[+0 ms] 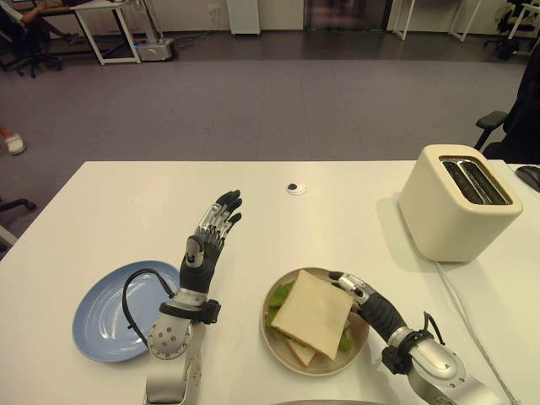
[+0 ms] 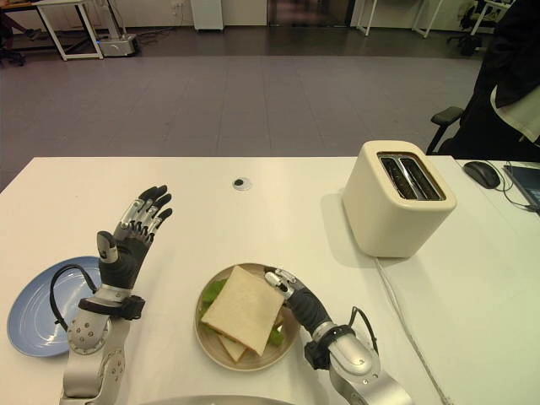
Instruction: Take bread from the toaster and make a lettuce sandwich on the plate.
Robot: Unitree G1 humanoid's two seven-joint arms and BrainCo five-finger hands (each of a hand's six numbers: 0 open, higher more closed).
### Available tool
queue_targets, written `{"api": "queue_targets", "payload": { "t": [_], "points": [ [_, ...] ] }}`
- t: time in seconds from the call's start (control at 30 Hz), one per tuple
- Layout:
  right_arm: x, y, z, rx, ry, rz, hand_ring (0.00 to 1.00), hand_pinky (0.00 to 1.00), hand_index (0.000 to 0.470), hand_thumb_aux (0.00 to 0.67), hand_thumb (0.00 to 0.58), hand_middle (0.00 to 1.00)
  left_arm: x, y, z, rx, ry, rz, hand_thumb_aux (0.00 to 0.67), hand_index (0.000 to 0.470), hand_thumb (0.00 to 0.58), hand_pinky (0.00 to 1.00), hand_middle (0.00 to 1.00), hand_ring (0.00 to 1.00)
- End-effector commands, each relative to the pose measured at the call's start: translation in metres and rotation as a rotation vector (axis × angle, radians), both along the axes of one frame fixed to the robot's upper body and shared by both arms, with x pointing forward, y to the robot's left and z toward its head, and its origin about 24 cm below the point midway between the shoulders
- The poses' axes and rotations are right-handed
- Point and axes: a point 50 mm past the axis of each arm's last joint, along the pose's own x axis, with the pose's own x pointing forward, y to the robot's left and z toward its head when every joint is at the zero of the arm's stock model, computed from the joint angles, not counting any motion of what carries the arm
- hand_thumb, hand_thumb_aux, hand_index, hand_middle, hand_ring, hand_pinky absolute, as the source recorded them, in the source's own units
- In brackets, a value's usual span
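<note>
R hand (image 1: 369, 305) at right edge of top bread (image 1: 310, 314); can't tell if gripping or just touching. Sandwich sits stacked on plate (image 1: 316, 369), lettuce (image 1: 278, 296) peeking out left. L hand (image 1: 205, 246) upright, spread, empty, beside blue plate (image 1: 99, 319). Far right: toaster (image 1: 456, 211), slots look empty. Prob. last step, settling top slice. Next: let go w/o shifting it.

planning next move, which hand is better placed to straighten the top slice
Right: the right hand is at the edge of the top slice; the left hand stands open, apart from the plate.
</note>
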Motion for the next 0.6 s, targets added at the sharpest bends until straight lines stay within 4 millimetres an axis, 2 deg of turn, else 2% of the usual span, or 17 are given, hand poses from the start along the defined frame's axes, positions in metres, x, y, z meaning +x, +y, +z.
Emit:
{"api": "queue_targets", "payload": {
  "t": [0.03,0.2,0.33,0.43,0.53,0.57,0.6],
  "points": [
    [0.006,-0.003,0.01,-0.033,-0.096,-0.006,0.0,0.0,0.0,0.0,0.0,0.0,0.0,-0.002,-0.002,0.007,0.013,-0.002,0.0,0.0,0.0,0.0,0.0,0.0],
    [0.008,0.0,0.033,-0.01,-0.243,0.038,0.0,0.0,0.0,0.0,0.0,0.0,0.0,-0.002,0.001,0.007,0.006,-0.007,0.0,0.0,0.0,0.0,0.0,0.0],
    [0.013,-0.001,0.062,0.072,-0.384,0.066,0.0,0.0,0.0,0.0,0.0,0.0,0.001,-0.002,0.004,0.008,-0.004,-0.016,0.0,0.0,0.0,0.0,0.0,0.0],
    [0.023,-0.013,0.085,0.108,-0.505,0.04,0.0,0.0,0.0,0.0,0.0,0.0,0.0,-0.002,0.008,0.016,-0.015,-0.038,0.0,0.0,0.0,0.0,0.0,0.0],
    [0.031,-0.029,0.099,0.092,-0.583,0.029,0.0,0.0,0.0,0.0,0.0,0.0,-0.001,-0.002,0.016,0.045,-0.039,-0.092,0.0,0.0,0.0,0.0,0.0,0.0],
    [0.033,-0.033,0.101,0.087,-0.595,0.041,0.0,0.0,0.085,0.121,0.19,0.0,-0.002,-0.001,0.018,0.063,-0.04,-0.126,0.0,0.0,0.0,0.0,0.0,0.0],
    [0.034,-0.038,0.102,0.085,-0.597,0.067,0.0,0.0,0.216,0.307,0.41,0.0,-0.004,-0.001,0.019,0.088,-0.034,-0.175,0.0,0.0,0.0,0.01,0.01,0.01]
  ]
}}
